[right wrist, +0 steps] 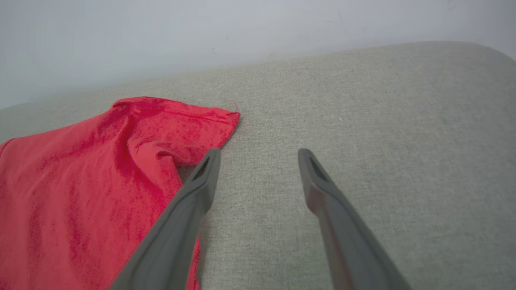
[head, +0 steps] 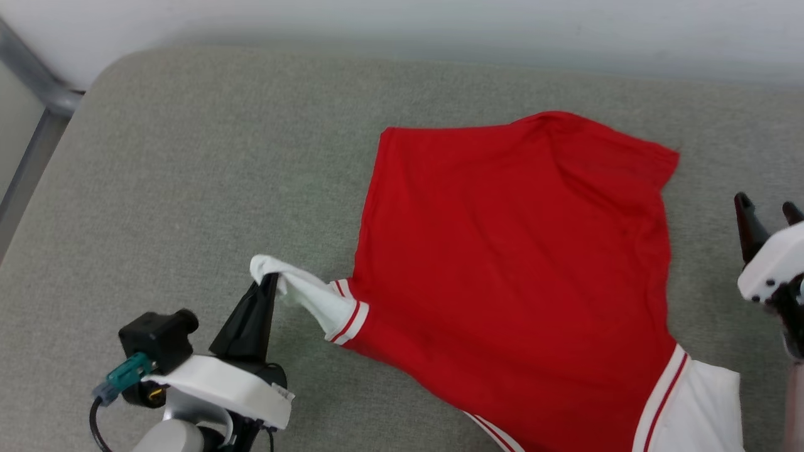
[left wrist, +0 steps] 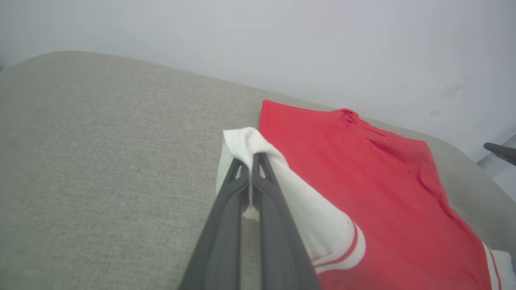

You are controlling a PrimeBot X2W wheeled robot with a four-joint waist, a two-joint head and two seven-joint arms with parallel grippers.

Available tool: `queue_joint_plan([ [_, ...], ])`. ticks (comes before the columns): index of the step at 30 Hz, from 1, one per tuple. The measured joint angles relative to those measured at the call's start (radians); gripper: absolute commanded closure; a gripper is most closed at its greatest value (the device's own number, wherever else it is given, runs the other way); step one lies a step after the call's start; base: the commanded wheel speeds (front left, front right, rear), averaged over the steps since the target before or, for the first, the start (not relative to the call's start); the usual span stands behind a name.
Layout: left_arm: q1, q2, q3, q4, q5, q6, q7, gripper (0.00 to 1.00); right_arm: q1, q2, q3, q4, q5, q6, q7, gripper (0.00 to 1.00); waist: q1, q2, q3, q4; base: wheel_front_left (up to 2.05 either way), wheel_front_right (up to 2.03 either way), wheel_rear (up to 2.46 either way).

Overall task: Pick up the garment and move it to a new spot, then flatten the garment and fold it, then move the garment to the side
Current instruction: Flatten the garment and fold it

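**Left arm.** The arm reaches forward low over the bench [head: 188, 157], with its fingers pointing ahead. The left gripper [head: 269, 279] is closed. Its two dark fingers are pressed together on the tip of the white sleeve [head: 308, 295] of the garment [head: 515, 270]. The sleeve cloth wraps over the fingertips and rises off the bench in a drawn ridge. To the right of this gripper the sleeve runs to the red-white stripe trim [head: 349, 319]. Beyond the trim the red body spreads mostly flat, ahead and to the right, with wrinkles at its far edge.

**Right arm.** The right gripper [head: 767, 207] stands just past the garment's right edge. Its fingers are wide apart and hold nothing, with bare bench between them. In the right wrist view the garment's far corner lies just beside the left finger [right wrist: 201, 177]; whether they touch cannot be told. The second white sleeve [head: 697, 408] lies flat, nearer the robot than this gripper.

**Surface and room.**
- The bench is covered in grey-green woven fabric and has rounded corners.
- A pale wall [head: 440, 19] stands behind the bench.
- A grey metal frame [head: 38, 81] stands far to the left of the left gripper.
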Motion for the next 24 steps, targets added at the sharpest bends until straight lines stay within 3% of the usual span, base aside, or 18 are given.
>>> queue_joint_plan([
  [10, -0.153, -0.073, -0.027, 0.073, 0.019, -0.098, -0.036, 1.00, -0.343, -0.076, 0.008, 0.187, -0.068, 0.000, 0.361, 0.00, 0.0001, -0.0001, 0.159, 0.104, 0.00, 0.00, 0.00],
  [21, -0.213, -0.119, -0.023, 0.131, 0.035, -0.159, -0.053, 1.00, -0.478, -0.085, -0.051, 0.278, -0.157, 0.000, 0.575, 0.00, -0.0001, -0.0001, 0.280, 0.180, 0.00, 0.00, 0.00],
  [22, -0.213, -0.122, -0.021, 0.136, 0.035, -0.161, -0.053, 1.00, -0.484, -0.084, -0.068, 0.280, -0.160, 0.001, 0.608, 0.18, -0.0001, -0.0001, 0.282, 0.183, 0.00, 0.00, 0.00],
  [23, -0.213, -0.126, -0.020, 0.141, 0.037, -0.165, -0.054, 1.00, -0.488, -0.082, -0.083, 0.281, -0.163, 0.001, 0.638, 0.76, -0.0001, -0.0001, 0.284, 0.185, 0.00, 0.00, 0.00],
  [24, -0.213, -0.130, -0.019, 0.147, 0.038, -0.168, -0.054, 1.00, -0.491, -0.078, -0.094, 0.281, -0.164, 0.001, 0.660, 0.98, -0.0001, -0.0002, 0.283, 0.186, 0.00, 0.00, 0.00],
])
